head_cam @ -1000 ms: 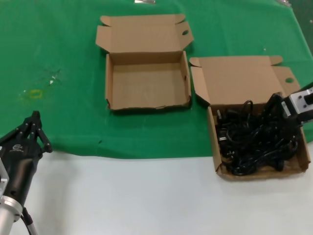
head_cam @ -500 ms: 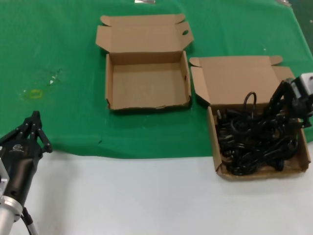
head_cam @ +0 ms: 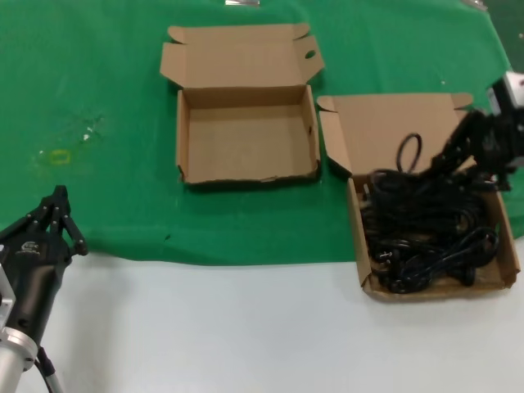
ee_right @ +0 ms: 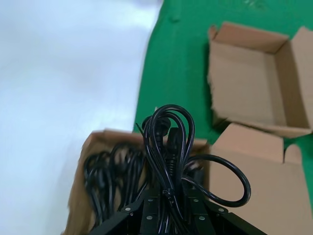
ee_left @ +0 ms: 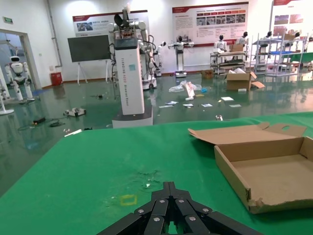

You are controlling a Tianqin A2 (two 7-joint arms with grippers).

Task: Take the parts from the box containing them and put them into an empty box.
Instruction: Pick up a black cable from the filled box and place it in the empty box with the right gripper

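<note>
Right gripper (head_cam: 473, 146): right edge of the head view, clamped on a bundle of cords (head_cam: 426, 214), loops raised above the rest.
Cords: mostly piled in the full box (head_cam: 364, 254), lower right.
Empty box (head_cam: 247, 173): upper centre, on the green cloth (head_cam: 98, 98).
Left gripper (head_cam: 56, 214): lower left, fingers closed, idle.

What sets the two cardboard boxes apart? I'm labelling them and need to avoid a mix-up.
The left box holds nothing; the right box is full of black power cords, a bundle gripped by the right hand. The left box sits fully on the green mat; the right box overhangs the white surface. Both are brown, shallow, lids open.
</note>
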